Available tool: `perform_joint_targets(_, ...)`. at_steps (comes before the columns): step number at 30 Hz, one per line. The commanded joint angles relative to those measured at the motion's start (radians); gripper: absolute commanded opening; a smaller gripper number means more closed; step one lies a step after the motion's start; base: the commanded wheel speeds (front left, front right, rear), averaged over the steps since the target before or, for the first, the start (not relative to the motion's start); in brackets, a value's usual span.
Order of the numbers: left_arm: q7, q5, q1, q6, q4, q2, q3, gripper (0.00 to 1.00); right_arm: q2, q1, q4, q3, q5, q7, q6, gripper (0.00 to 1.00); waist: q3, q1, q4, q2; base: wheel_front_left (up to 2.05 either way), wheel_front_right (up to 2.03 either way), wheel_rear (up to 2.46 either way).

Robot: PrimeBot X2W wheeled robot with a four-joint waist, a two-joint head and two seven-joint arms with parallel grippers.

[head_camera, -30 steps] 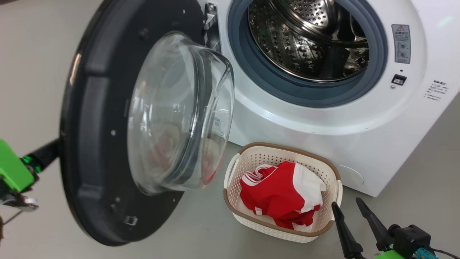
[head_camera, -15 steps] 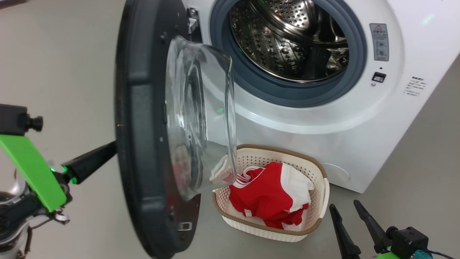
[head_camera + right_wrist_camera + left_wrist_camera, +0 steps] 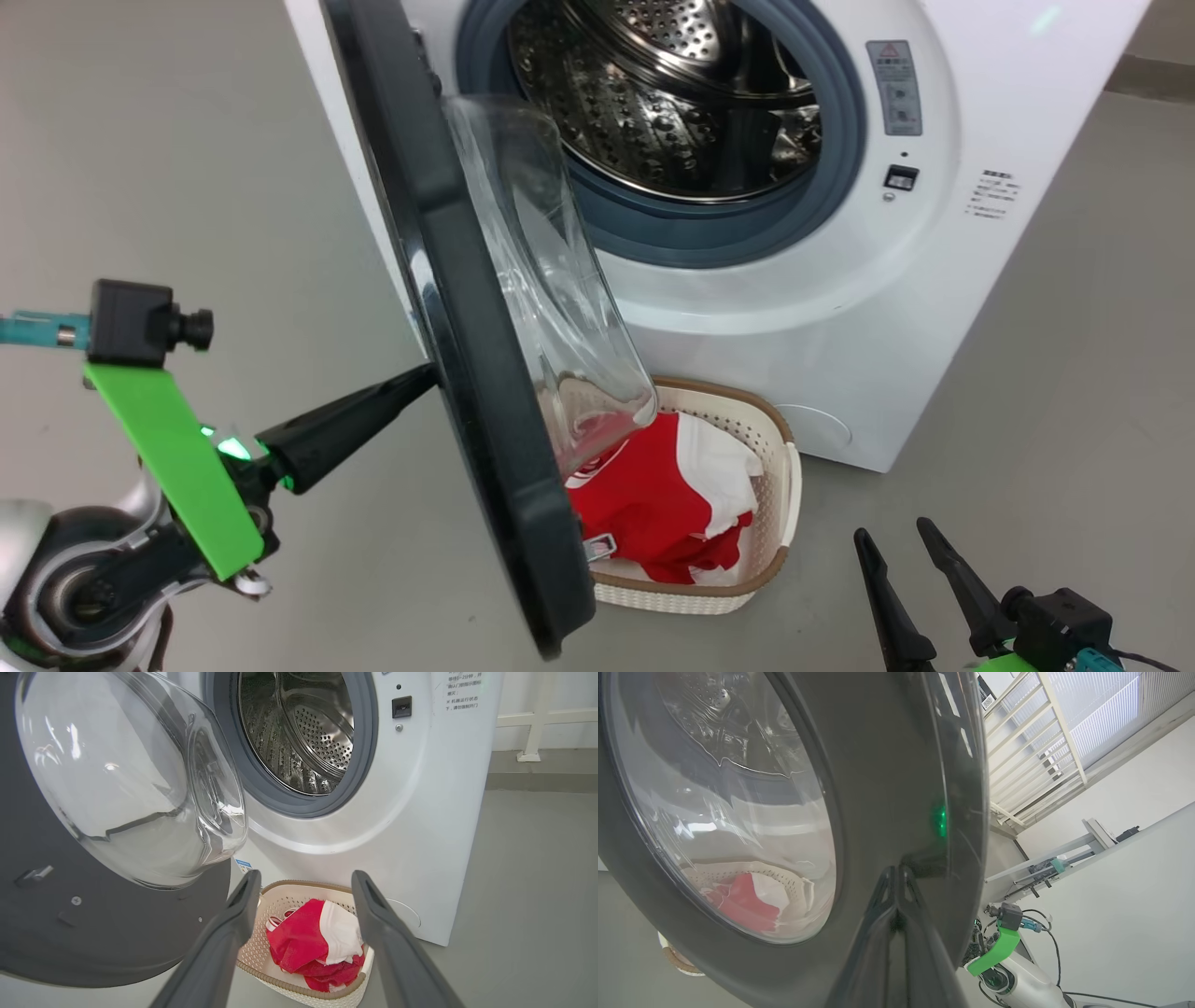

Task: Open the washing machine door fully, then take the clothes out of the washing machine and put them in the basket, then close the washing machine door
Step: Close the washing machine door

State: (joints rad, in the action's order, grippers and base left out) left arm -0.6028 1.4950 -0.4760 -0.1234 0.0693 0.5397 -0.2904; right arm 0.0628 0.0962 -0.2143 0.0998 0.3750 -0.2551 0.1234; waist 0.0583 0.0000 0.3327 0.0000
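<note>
Left gripper, fingers pressed together and empty, touches the door's outer face. Right gripper, spread and empty, sits past the door's inner side, near the basket of clothes.

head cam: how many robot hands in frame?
2: left hand, shut, lower left, tip against the washing machine door's outer face; right hand, open, lower right, beside the basket.

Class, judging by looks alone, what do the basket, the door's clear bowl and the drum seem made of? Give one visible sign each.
Basket: likely moulded plastic, matt cream; regular holes, woven-look brown rim.
Door's clear bowl: glass probably, glossy; see-through, bright reflections.
Drum: probably stainless steel, shiny; mirror glints, perforated.
</note>
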Motion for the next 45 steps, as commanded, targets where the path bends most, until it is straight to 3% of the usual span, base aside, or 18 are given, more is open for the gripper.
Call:
perform_joint_targets(1, 0.024, -0.015, -0.063, -0.007, 0.032, 0.025, 0.032, 0.0, 0.007, -0.027, 0.027, 0.016, -0.007, -0.007, 0.007, 1.0, 0.006, 0.0, -0.02, 0.0, 0.0, 0.0, 0.0)
perform_joint_targets(10, 0.099, -0.021, -0.06, -0.007, 0.004, 0.043, 0.003, 0.0, 0.005, -0.027, 0.029, 0.007, -0.008, -0.007, 0.007, 1.0, 0.006, 0.0, -0.021, 0.0, 0.0, 0.0, 0.0)
perform_joint_targets(11, 0.109, -0.02, -0.055, -0.007, 0.001, 0.047, 0.0, 0.07, 0.005, -0.026, 0.029, 0.006, -0.007, -0.007, 0.007, 1.0, 0.004, 0.0, -0.018, 0.0, 0.0, 0.0, 0.0)
perform_joint_targets(17, 0.179, -0.013, 0.0, -0.007, -0.019, 0.066, -0.008, 0.27, 0.001, -0.021, 0.027, 0.01, -0.006, -0.007, 0.007, 1.0, -0.01, 0.0, 0.007, 0.0, 0.0, 0.0, 0.0)
perform_joint_targets(18, 0.194, -0.012, 0.012, -0.007, -0.023, 0.067, -0.009, 0.34, 0.0, -0.02, 0.027, 0.011, -0.006, -0.007, 0.007, 1.0, -0.013, 0.0, 0.013, 0.0, 0.0, 0.0, 0.0)
perform_joint_targets(20, 0.23, -0.008, 0.037, -0.007, -0.039, 0.065, -0.005, 0.63, -0.001, -0.019, 0.027, 0.012, -0.005, -0.007, 0.007, 1.0, -0.017, 0.0, 0.024, 0.0, 0.0, 0.0, 0.0)
perform_joint_targets(21, 0.249, -0.008, 0.048, -0.007, -0.047, 0.062, -0.004, 0.66, -0.002, -0.019, 0.027, 0.011, -0.005, -0.007, 0.007, 1.0, -0.018, 0.0, 0.03, 0.0, 0.0, 0.0, 0.0)
perform_joint_targets(22, 0.268, -0.007, 0.059, -0.007, -0.054, 0.059, -0.003, 0.77, -0.002, -0.019, 0.026, 0.011, -0.005, -0.007, 0.007, 1.0, -0.019, 0.0, 0.036, 0.0, 0.0, 0.0, 0.0)
perform_joint_targets(23, 0.289, -0.005, 0.071, -0.007, -0.062, 0.053, 0.0, 0.95, -0.003, -0.02, 0.025, 0.012, -0.005, -0.007, 0.007, 1.0, -0.022, 0.0, 0.041, 0.0, 0.0, 0.0, 0.0)
perform_joint_targets(24, 0.311, -0.003, 0.083, -0.007, -0.072, 0.048, 0.003, 1.0, -0.003, -0.02, 0.024, 0.014, -0.005, -0.007, 0.007, 1.0, -0.024, 0.0, 0.046, 0.0, 0.0, 0.0, 0.0)
perform_joint_targets(45, 0.659, 0.024, 0.35, -0.007, -0.253, -0.052, 0.02, 1.0, -0.011, -0.027, 0.011, 0.033, 0.003, -0.007, 0.007, 1.0, -0.051, 0.0, 0.092, 0.0, 0.0, 0.0, 0.0)
